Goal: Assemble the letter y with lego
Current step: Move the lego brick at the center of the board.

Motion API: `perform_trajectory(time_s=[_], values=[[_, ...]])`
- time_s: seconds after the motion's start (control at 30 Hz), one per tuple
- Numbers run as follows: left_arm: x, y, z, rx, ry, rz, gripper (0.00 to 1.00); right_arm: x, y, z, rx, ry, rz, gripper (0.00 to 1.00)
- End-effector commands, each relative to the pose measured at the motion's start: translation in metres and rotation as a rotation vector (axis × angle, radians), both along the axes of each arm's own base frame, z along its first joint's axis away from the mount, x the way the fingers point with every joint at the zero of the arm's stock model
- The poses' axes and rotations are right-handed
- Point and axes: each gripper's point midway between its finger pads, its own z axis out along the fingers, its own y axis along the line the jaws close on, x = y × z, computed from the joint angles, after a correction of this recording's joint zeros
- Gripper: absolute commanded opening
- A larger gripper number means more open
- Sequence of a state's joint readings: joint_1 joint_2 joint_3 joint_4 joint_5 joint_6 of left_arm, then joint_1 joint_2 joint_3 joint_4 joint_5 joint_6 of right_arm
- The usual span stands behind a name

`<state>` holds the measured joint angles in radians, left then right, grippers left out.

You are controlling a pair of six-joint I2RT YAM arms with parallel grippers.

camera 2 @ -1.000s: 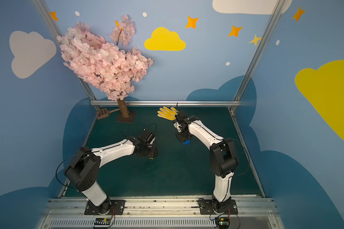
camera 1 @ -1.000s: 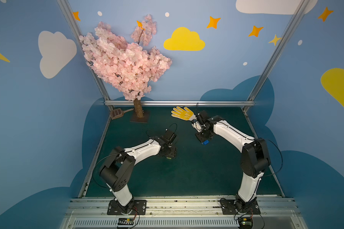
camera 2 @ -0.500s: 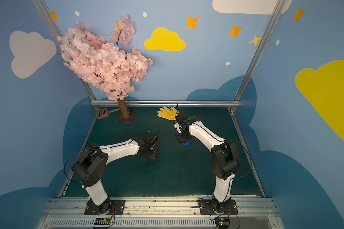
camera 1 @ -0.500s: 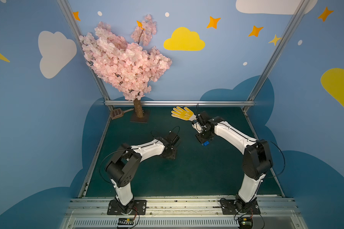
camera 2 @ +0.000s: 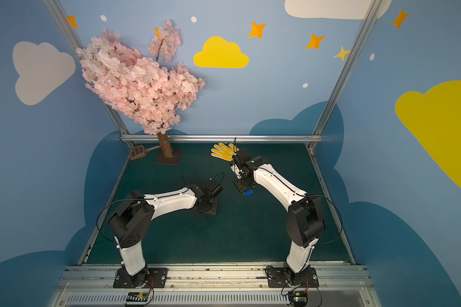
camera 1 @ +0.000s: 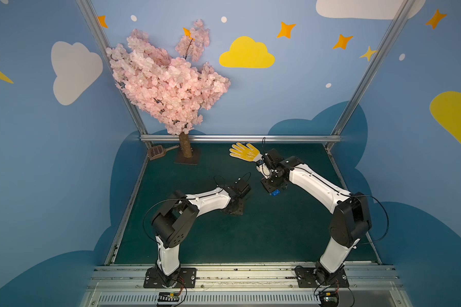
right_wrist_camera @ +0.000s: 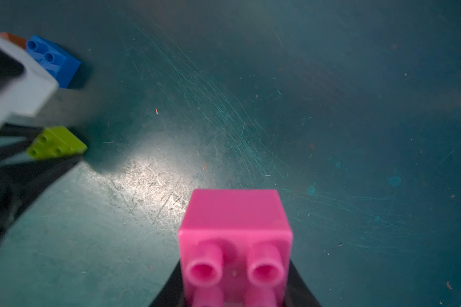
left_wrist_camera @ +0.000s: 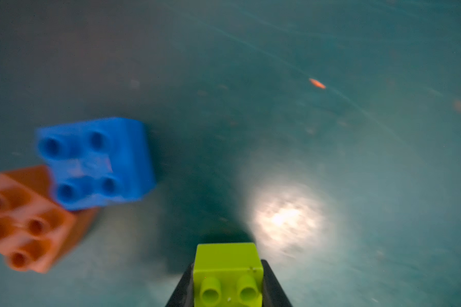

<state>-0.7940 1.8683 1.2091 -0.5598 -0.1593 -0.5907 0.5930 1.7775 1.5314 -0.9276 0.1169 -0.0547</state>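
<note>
My left gripper [left_wrist_camera: 228, 265] is shut on a lime green lego brick [left_wrist_camera: 228, 271], studs toward the camera, low over the green mat. Close beside it on the mat lie a dark blue brick [left_wrist_camera: 96, 162] and an orange brick [left_wrist_camera: 24, 220], touching each other. My right gripper [right_wrist_camera: 234, 265] is shut on a pink brick [right_wrist_camera: 234, 234]. In both top views a small blue part of the right gripper shows. The left gripper [camera 1: 234, 210] and right gripper [camera 1: 273, 190] stand a short way apart mid-mat. The right wrist view also shows the green brick [right_wrist_camera: 57, 144] and the dark blue brick [right_wrist_camera: 52, 59].
A yellow glove [camera 1: 244, 152] lies at the back behind the right wrist. A pink blossom tree [camera 1: 165, 82] stands on its base [camera 1: 186, 159] at the back left, with a brown scoop [camera 1: 157, 152] beside it. A metal rail [camera 1: 240, 138] bounds the mat's far edge.
My left gripper has closed on the lime green brick and shifted slightly to the right, with its arm folding lower. The right arm's elbow has moved a little right and toward the front, its gripper hardly moving.
</note>
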Motion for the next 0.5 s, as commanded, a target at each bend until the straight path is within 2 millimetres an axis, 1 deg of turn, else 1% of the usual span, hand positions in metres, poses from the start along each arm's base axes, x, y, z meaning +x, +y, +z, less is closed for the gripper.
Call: perform_trajectory(time_s=[0.0,0.13,0.3,0.47], values=[[-0.016,-0.005,-0.002,0.015,0.045,0.028,0.34,-0.006,-0.007,0.009,-0.015,0.000,-0.030,0.01],[-0.024,-0.009,-0.005,0.008,0.062,0.032,0.33,-0.006,-0.008,0.010,-0.025,0.000,-0.033,0.01],[-0.026,-0.005,-0.009,0.035,0.072,0.052,0.35,-0.007,-0.008,0.010,-0.022,0.004,-0.036,0.01],[-0.028,-0.007,-0.012,0.013,0.087,0.082,0.35,-0.007,-0.008,0.009,-0.021,0.007,-0.038,0.01]])
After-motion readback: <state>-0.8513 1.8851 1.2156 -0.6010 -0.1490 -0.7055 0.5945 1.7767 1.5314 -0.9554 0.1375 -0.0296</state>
